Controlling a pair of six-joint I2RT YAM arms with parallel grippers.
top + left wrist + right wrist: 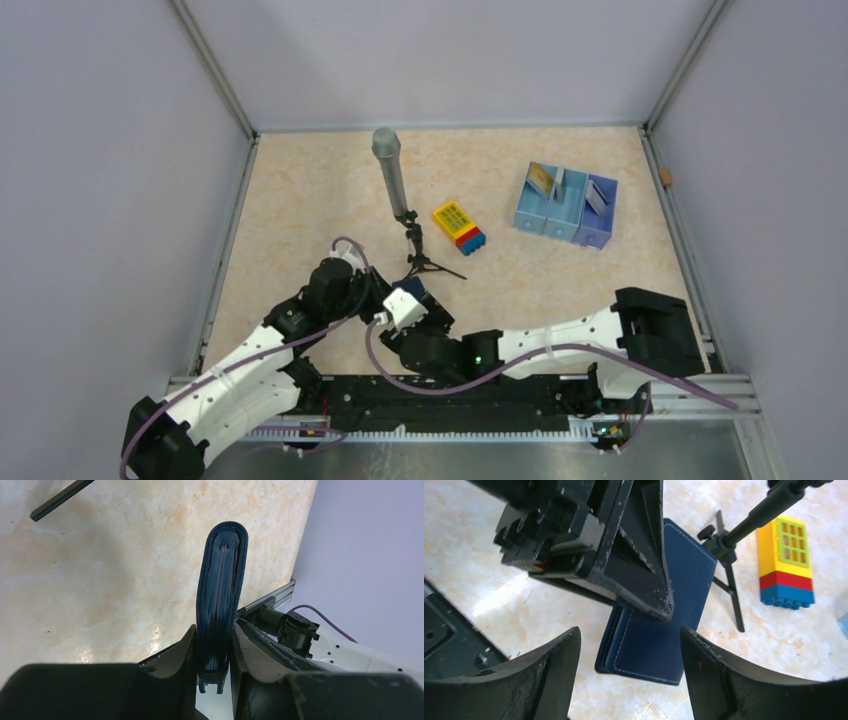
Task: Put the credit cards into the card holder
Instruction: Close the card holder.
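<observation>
My left gripper (214,645) is shut on the folded navy card holder (222,590), held edge-on above the table. The card holder also shows in the right wrist view (659,625), pinched by the left fingers (639,570). My right gripper (629,670) is open and empty, its fingers either side of the holder's lower edge without touching it. In the top view both grippers meet near the table's front centre, left gripper (400,290), right gripper (415,310). The credit cards (541,178) (596,198) stand in the pale blue tray (565,205) at the back right.
A grey microphone on a small black tripod (395,185) stands mid-table, its legs (729,580) close behind the holder. A yellow-topped toy brick block (459,227) lies beside it, also in the right wrist view (786,562). Grey walls enclose the table.
</observation>
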